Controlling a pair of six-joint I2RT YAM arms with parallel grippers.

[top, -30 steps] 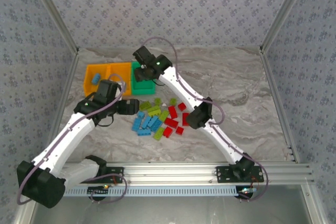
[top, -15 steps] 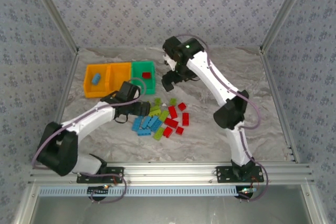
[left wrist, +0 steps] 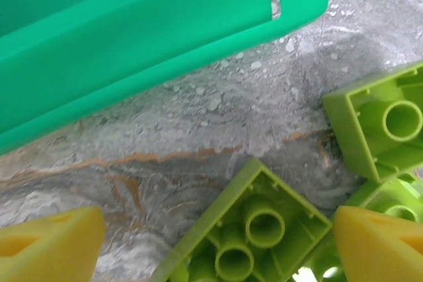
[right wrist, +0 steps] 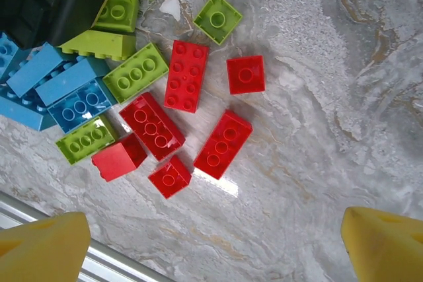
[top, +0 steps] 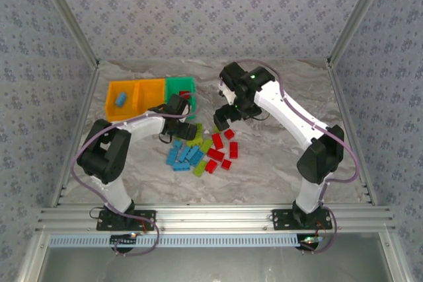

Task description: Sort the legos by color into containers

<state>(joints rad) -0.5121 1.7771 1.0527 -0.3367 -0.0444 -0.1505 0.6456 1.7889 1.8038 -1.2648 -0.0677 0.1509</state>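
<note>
The left gripper (left wrist: 215,246) has its yellow fingertips (left wrist: 49,246) apart, low over the table (left wrist: 198,123). An upside-down lime lego (left wrist: 251,236) lies between them, cut off by the lower edge of the wrist view; I cannot tell if a fingertip touches it. Just behind it is the outer wall of the green bin (left wrist: 132,31). From above, the left arm covers the front of this bin, and one red lego (top: 185,95) lies inside. Two orange bins (top: 153,90) stand to its left; the leftmost holds one blue lego (top: 121,98).

The right gripper (right wrist: 215,242) hangs wide apart, holding nothing, above the pile near the bins. I count six red legos (right wrist: 186,75) and at least seven lime legos (right wrist: 135,70), some partly hidden by the left gripper. The blue legos (right wrist: 79,100) overlap and are cut off, so I cannot count them.
</note>
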